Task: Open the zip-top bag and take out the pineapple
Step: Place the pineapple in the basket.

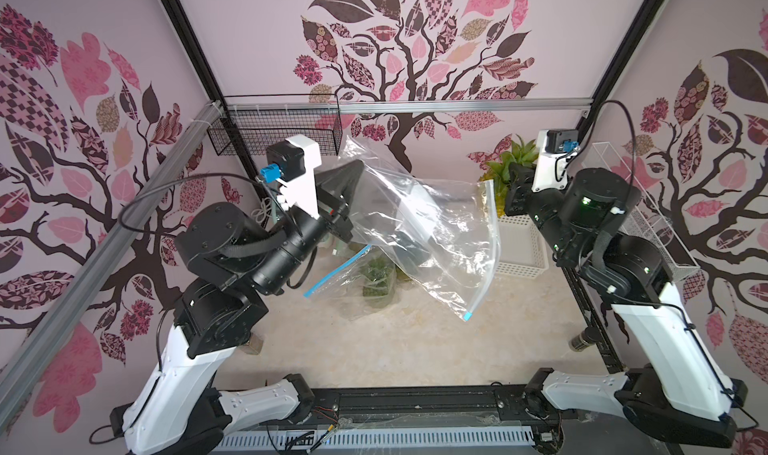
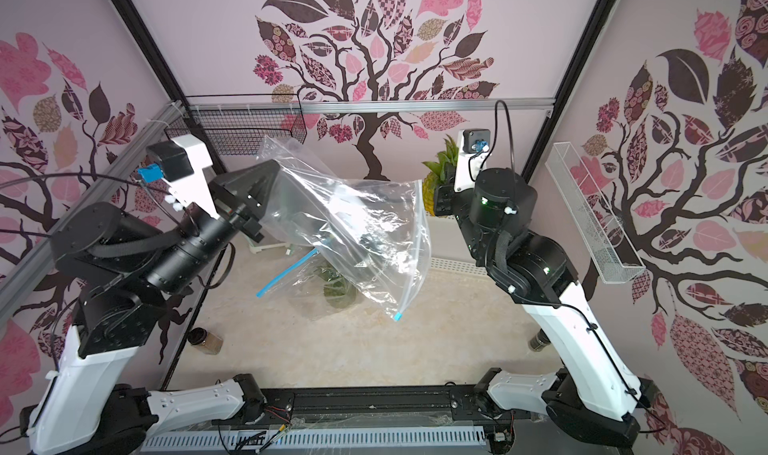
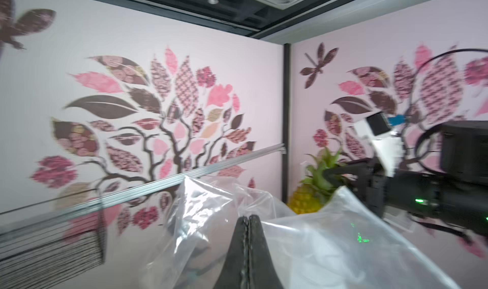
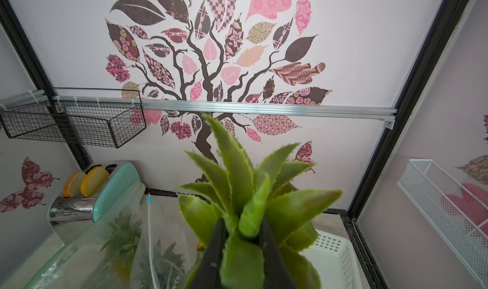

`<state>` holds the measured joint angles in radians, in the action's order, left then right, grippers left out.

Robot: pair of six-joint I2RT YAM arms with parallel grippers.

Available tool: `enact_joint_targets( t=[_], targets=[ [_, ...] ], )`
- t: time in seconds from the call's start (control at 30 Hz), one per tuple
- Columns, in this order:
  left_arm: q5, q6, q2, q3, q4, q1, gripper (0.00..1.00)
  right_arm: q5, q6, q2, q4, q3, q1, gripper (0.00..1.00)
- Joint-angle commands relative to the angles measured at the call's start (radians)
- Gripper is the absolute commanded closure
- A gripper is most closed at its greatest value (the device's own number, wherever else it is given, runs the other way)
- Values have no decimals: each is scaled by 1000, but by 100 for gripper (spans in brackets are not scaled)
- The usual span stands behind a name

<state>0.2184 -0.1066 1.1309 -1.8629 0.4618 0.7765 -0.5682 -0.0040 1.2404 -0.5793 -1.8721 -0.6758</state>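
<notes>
My left gripper (image 1: pixel 358 169) (image 2: pixel 275 167) is shut on a fold of the clear zip-top bag (image 1: pixel 436 232) (image 2: pixel 365 232) and holds it high above the table. The bag hangs slack, its zip strip with a blue end (image 1: pixel 467 316) pointing down to the right. In the left wrist view the pads (image 3: pixel 253 232) pinch the bag's film (image 3: pixel 330 248). The pineapple (image 1: pixel 505 168) (image 2: pixel 441 167) (image 3: pixel 303 204) is outside the bag at the back right. My right gripper (image 1: pixel 515 182) (image 4: pixel 241 221) is shut on its green crown (image 4: pixel 237 174).
A second clear bag (image 1: pixel 365 282) with a blue zip and a green-topped fruit inside lies on the table under the held one. A white perforated basket (image 1: pixel 523 249) stands below the right gripper. Wire baskets (image 1: pixel 274 128) (image 1: pixel 648 220) hang on the walls. A toaster (image 4: pixel 111 190) stands back left.
</notes>
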Motion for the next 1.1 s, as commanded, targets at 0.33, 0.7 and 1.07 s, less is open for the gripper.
enact_joint_targets(
  t=[0.33,0.7,1.07],
  targets=[
    [-111,37,167,-70,236,-823,100,366,114,337,25,-122,396,100],
    [-265,262,163,215,227,-1170,100,440,112,681,2,-311,485,100],
    [-272,312,204,399,183,-1215,100,470,145,856,-27,-385,487,100]
  ],
)
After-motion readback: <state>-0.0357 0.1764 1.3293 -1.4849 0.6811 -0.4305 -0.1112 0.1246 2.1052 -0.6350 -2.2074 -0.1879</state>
